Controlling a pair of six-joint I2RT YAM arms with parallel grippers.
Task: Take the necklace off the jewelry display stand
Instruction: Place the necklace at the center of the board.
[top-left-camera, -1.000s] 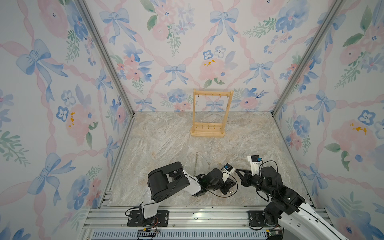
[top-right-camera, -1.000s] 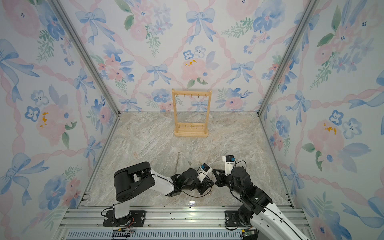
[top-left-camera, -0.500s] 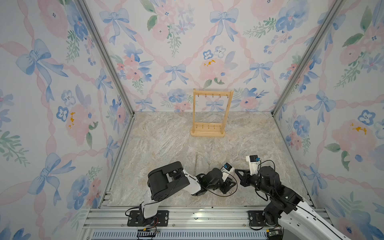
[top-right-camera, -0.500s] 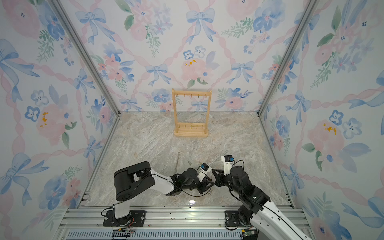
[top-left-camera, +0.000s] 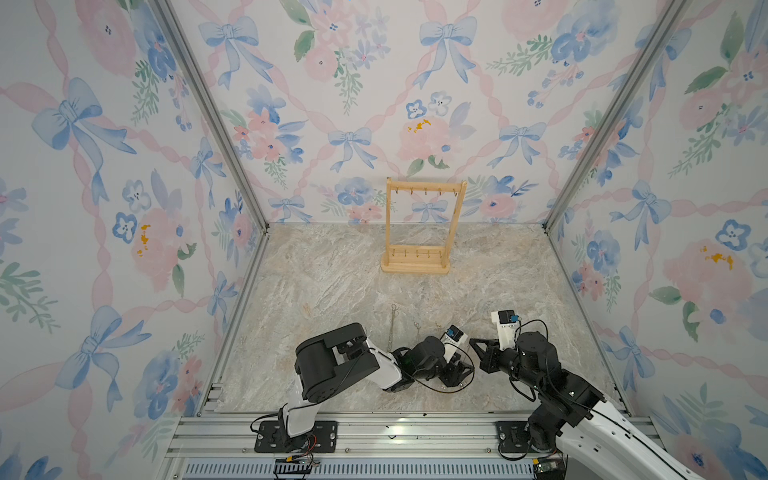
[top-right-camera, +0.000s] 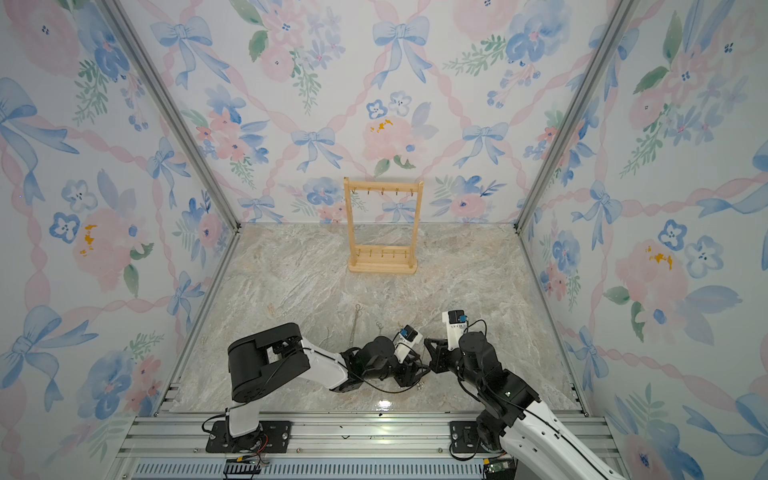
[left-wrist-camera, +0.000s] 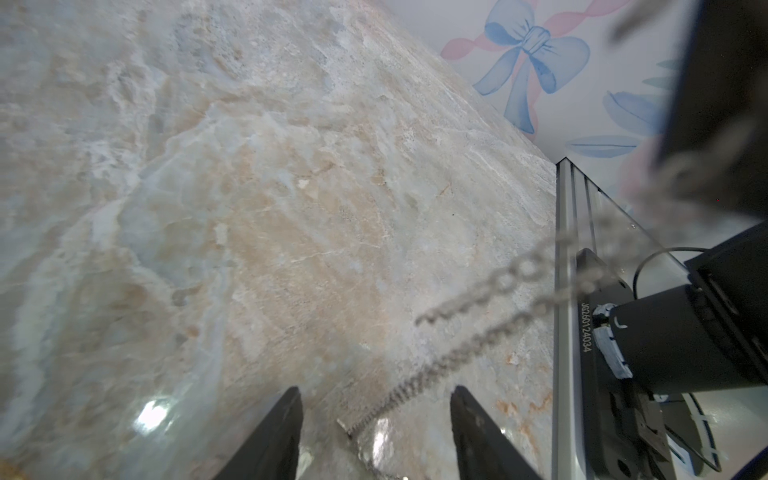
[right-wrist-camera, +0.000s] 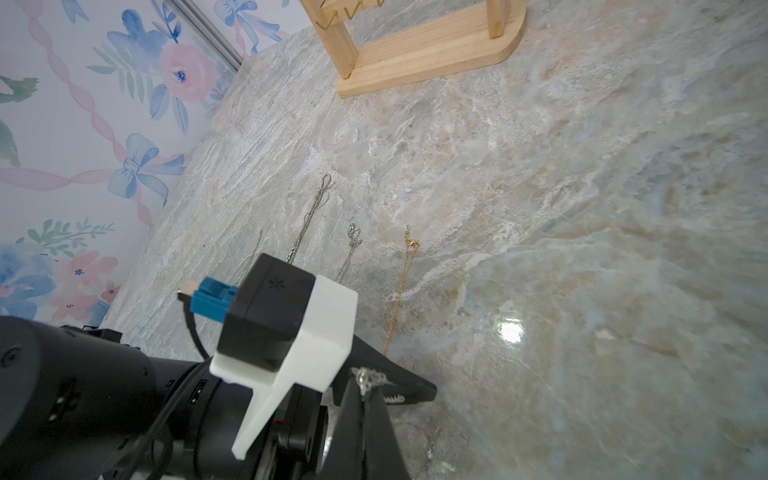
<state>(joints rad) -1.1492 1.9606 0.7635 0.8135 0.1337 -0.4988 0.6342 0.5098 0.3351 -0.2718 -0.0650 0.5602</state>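
Silver necklace (left-wrist-camera: 505, 280), slanting from clenched right jaws down to marble tabletop (left-wrist-camera: 249, 208), left jaws released around it

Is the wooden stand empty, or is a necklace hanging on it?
Empty: in both top views all hooks on the jewelry display stand are bare.

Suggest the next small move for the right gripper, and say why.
Probably lower the right gripper and open it: it pinches the silver chain, whose tail reaches the table between the fingers of the open left gripper, and the jewelry display stand has bare hooks.
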